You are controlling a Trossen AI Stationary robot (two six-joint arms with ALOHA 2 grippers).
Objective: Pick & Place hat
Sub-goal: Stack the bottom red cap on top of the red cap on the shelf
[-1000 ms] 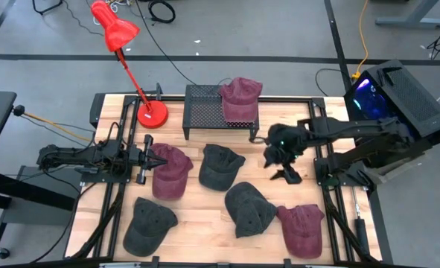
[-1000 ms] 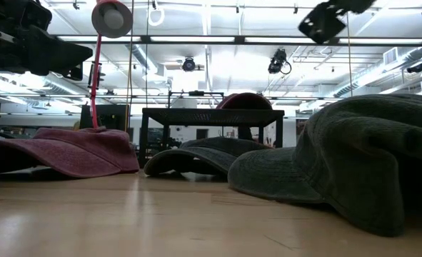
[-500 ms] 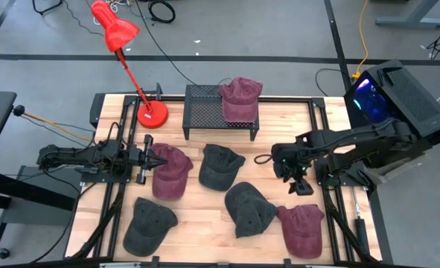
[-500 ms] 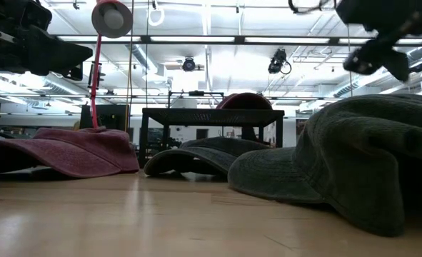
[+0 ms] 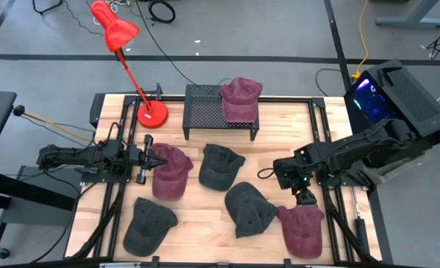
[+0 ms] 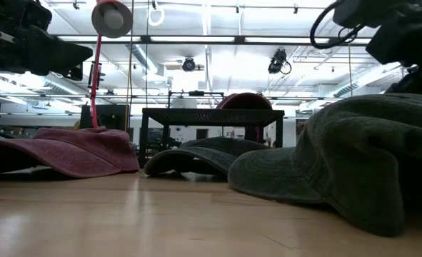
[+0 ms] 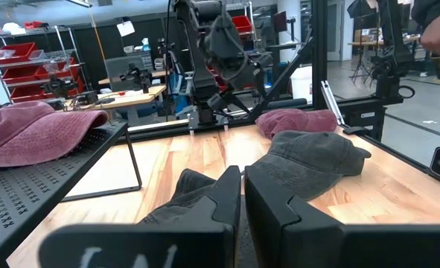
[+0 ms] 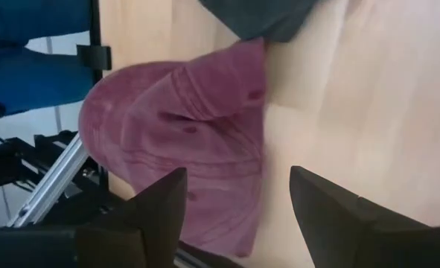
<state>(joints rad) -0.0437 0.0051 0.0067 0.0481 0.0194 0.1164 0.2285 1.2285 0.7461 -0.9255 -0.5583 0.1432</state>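
Observation:
Several hats lie crown up on the wooden table (image 5: 205,119). A maroon hat (image 5: 303,229) lies at the near right, with a dark grey hat (image 5: 249,208) to its left. My right gripper (image 5: 304,196) hangs open just above the maroon hat's far edge and points down at a slant. In the right wrist view the maroon hat (image 8: 182,171) lies ahead of that gripper (image 8: 238,216), untouched. My left gripper (image 5: 158,159) waits shut and level at the table's left, beside another maroon hat (image 5: 171,170). A third maroon hat (image 5: 240,98) rests on the black rack (image 5: 205,104).
Another dark grey hat (image 5: 220,165) lies mid-table and a third (image 5: 148,223) at the near left. A red desk lamp (image 5: 151,113) stands at the far left, next to the rack. Black frame rails (image 5: 330,186) run along both sides of the table.
My right gripper has come down from mid-air and moved toward the table's near edge, over to the near-right maroon hat. It has tipped further downward and rolled on the way, staying open. No hat has moved.

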